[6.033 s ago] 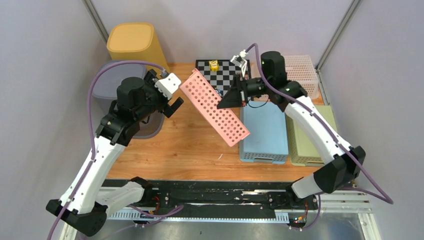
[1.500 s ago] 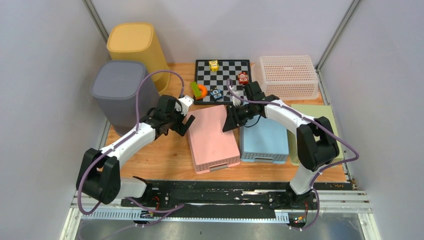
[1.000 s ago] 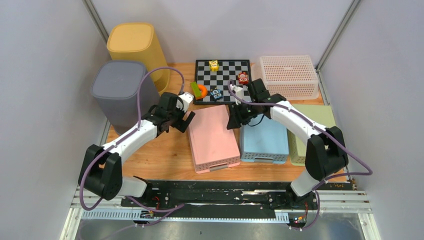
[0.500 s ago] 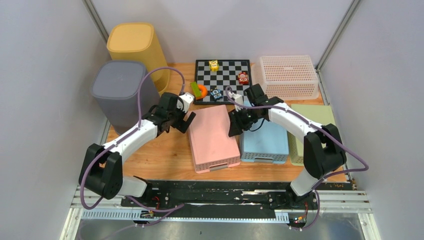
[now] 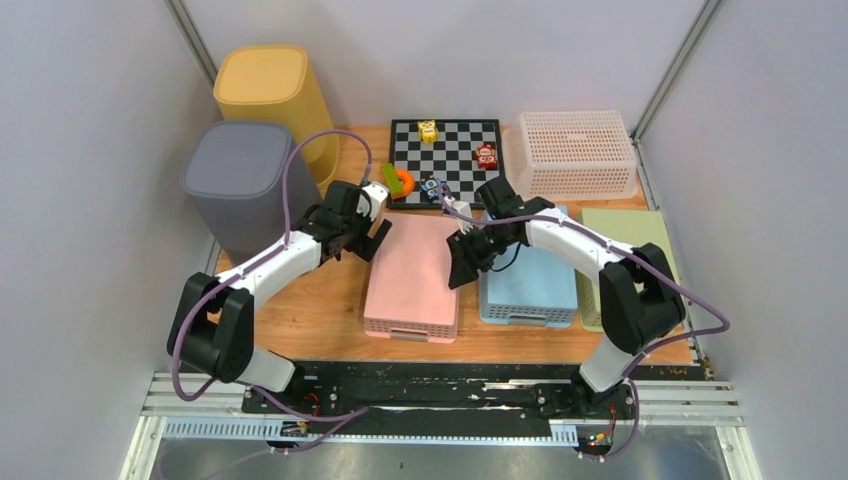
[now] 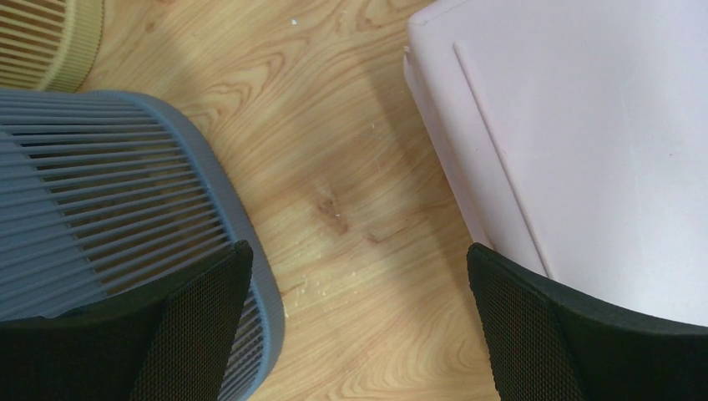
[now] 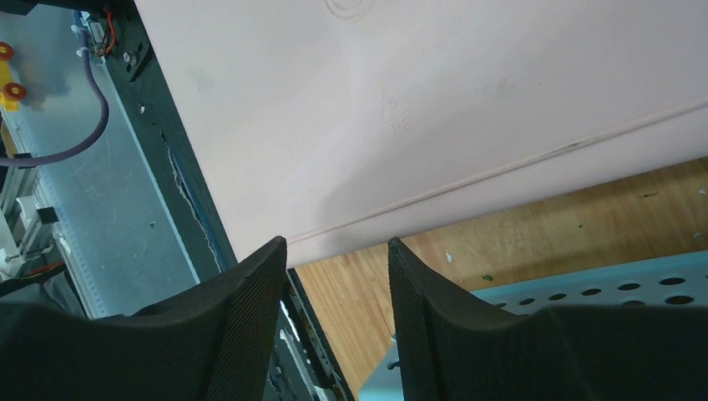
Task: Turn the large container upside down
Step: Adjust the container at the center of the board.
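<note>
Pink container [image 5: 413, 275]: inverted.
Left gripper [image 5: 368, 241]: spread, beside its far-left corner.
Right gripper [image 5: 461, 270]: spread, at its right edge.
Risk: a finger may snag and drag it.

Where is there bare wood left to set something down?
Bare table wood lies near left, between gray bin and pink container, partly under the left arm. Right is crowded: blue container, green container, white basket; checkerboard fills the back.

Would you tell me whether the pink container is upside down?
Upside down: the pink container shows its solid base on top.
</note>
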Tool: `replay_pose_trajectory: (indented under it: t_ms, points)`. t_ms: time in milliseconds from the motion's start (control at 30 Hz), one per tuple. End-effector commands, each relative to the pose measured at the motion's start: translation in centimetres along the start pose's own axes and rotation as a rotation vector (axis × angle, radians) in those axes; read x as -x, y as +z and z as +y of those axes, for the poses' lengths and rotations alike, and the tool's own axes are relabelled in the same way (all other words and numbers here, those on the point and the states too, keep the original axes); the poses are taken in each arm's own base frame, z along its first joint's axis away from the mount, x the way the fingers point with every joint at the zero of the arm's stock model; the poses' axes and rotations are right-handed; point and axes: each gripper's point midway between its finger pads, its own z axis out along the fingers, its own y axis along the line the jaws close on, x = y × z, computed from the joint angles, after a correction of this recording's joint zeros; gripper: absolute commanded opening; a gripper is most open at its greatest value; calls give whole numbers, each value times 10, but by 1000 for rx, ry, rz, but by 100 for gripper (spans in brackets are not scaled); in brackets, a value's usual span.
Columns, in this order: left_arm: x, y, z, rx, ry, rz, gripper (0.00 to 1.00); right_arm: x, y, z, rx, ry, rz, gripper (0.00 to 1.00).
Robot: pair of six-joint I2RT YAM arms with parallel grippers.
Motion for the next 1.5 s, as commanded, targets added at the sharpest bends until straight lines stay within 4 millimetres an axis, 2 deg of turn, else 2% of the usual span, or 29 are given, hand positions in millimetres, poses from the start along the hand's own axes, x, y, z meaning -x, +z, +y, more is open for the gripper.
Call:
replay_pose_trajectory:
  t_ms: [0,300,500,933,1467]
  points:
    - [21,3,0,1,-30,-52,100,-6,12,2,20,-17,50,52]
    - [13,4,0,14,-56,-26,100,14,15,-19,-63,-26,36,54]
    - [16,2,2,22,-58,-30,100,31,13,-31,-102,-22,9,55]
    - [17,2,8,51,-57,-13,100,49,18,-54,-148,3,-4,55]
    - [12,2,20,114,-43,23,100,75,21,-66,-154,-8,-39,55]
